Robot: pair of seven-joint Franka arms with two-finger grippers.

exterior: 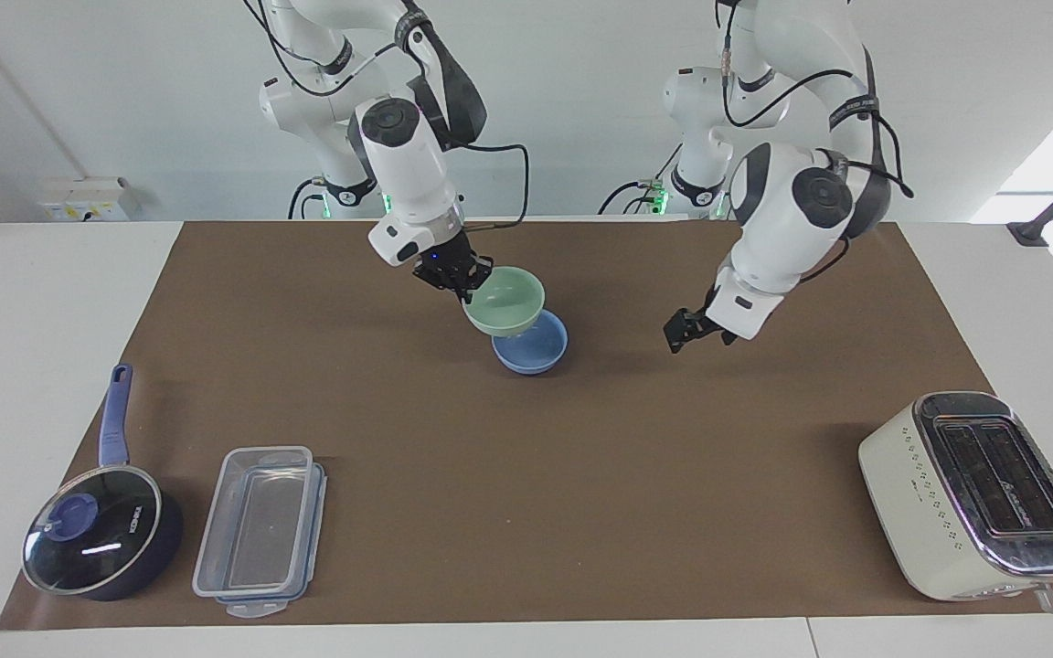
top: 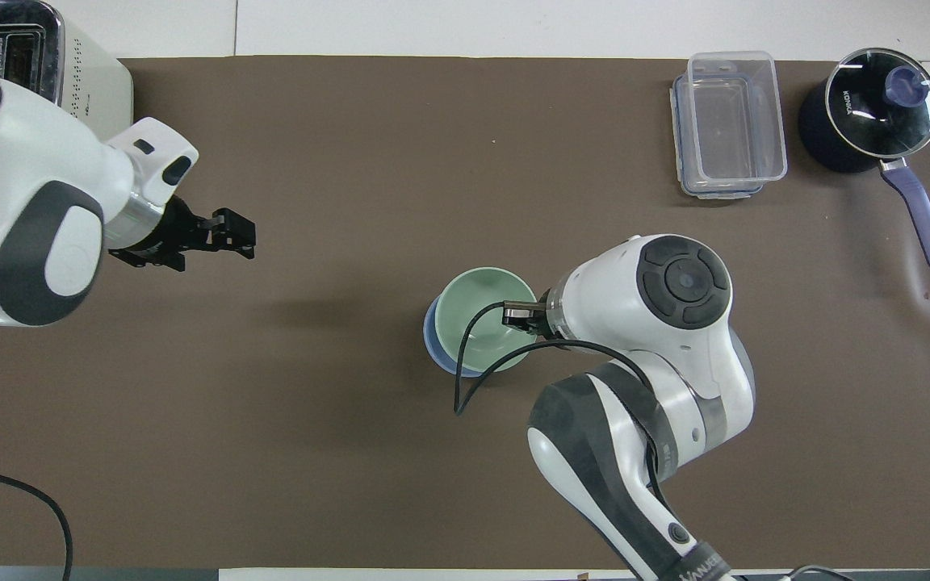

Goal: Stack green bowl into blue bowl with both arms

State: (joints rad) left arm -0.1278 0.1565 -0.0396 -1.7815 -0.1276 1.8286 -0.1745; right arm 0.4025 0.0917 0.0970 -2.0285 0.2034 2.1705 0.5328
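Note:
My right gripper (exterior: 463,285) is shut on the rim of the pale green bowl (exterior: 505,299) and holds it tilted in the air, over the blue bowl (exterior: 533,347). The blue bowl stands on the brown mat at mid table. I cannot tell whether the two bowls touch. In the overhead view the green bowl (top: 465,297) covers most of the blue bowl (top: 430,339), with the right gripper (top: 518,314) at its rim. My left gripper (exterior: 691,330) is open and empty, over bare mat toward the left arm's end; it also shows in the overhead view (top: 231,236).
A cream toaster (exterior: 974,493) stands at the left arm's end, farther from the robots. A clear lidded container (exterior: 257,530) and a dark blue saucepan with a glass lid (exterior: 97,539) stand at the right arm's end, also farther out.

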